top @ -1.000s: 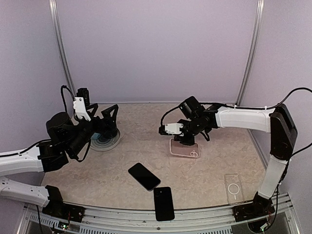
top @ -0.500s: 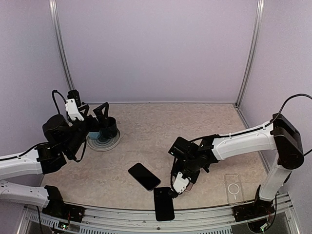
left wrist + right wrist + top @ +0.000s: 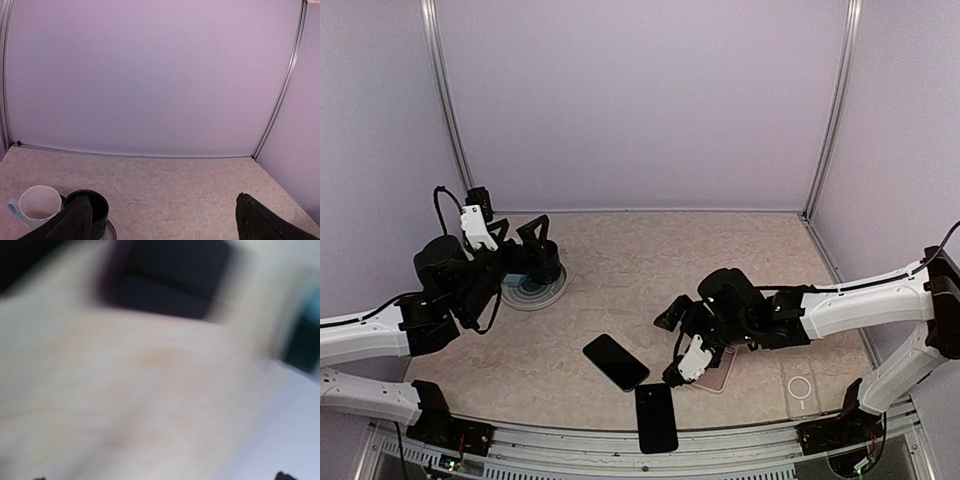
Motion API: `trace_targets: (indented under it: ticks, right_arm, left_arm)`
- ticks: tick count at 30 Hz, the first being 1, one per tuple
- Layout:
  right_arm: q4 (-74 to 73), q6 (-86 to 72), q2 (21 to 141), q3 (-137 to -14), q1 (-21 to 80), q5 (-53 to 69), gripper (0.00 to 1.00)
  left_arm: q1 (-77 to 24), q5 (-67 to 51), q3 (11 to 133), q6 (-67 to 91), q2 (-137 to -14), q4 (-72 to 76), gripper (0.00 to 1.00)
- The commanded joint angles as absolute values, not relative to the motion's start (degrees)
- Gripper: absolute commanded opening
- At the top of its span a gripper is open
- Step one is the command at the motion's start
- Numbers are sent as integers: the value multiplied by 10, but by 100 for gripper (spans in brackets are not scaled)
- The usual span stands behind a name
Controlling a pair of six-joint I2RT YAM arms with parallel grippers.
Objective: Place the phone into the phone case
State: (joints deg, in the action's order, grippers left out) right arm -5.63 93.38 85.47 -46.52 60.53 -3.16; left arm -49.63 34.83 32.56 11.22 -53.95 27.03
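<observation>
A black phone (image 3: 616, 362) lies screen up near the front middle of the table. A second black slab (image 3: 656, 417) with a camera corner lies just in front of it. A pink phone-shaped piece (image 3: 722, 372) lies flat under my right gripper (image 3: 678, 342), whose jaws stand apart, so it is open. A clear phone case (image 3: 798, 387) with a ring mark lies at the front right. The right wrist view is blurred; it shows a dark rectangle (image 3: 170, 285) on pale table. My left gripper (image 3: 520, 240) (image 3: 167, 227) hangs open and empty at the back left.
A black cup (image 3: 545, 265) (image 3: 92, 210) stands on a round plate (image 3: 535, 292) under the left gripper, with a light blue mug (image 3: 36, 204) beside it. Pale walls and metal corner posts (image 3: 832, 110) enclose the table.
My right arm swept from the back middle to the front with the pink piece, and its jaws opened. The pink piece now lies on the table. The left arm barely shifted.
</observation>
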Motion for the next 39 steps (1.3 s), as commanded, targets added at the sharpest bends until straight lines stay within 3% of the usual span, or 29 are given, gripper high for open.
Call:
trace_targets:
  ticks: [1,3,5,8,10,12,13,21,26,29,33,35,39]
  right_arm:
    - [257,632,808,-453,589,-65,99]
    - [342,448,815,-472,578,-188,99]
    - [303,264,830,-524,570,-324,99]
    - [-84,-51,866,-695,544,-370,97]
    - [-312,-260,896,-773,500,-259,80]
    - [-410,-365,906,-742,478,-195,61]
    - [-429,-396,904,-708,478,-188,59]
    - [-344,-517,807,-493,480,-97,60]
    - [-326,-518,830,-480,480,-83,60]
    - [-329,-516,858,-481,480,-87,53]
    - [-307,-513,876,-472,479,-69,54]
    - [-314,-508,882,-479,477,-75,50]
    - [-303,-486,897,-476,468,-53,30]
  left_arm:
    - [-527,305,330,163,-549,210,98]
    - [-554,286,320,197,-558,210,96]
    - [-582,256,297,229,-568,231,94]
    - [-620,247,289,267,-586,198,88]
    - [-641,251,303,290,-596,138,84]
    - [-667,247,312,303,-606,86,81]
    - [-684,242,313,306,-612,70,80]
    - [-797,239,340,339,-699,-34,77]
    - [-809,212,327,351,-763,-27,76]
    - [-809,204,318,348,-782,-8,76]
    - [-809,206,327,344,-803,-9,74]
    - [-809,201,324,338,-802,-5,74]
    - [-809,221,312,337,-787,13,74]
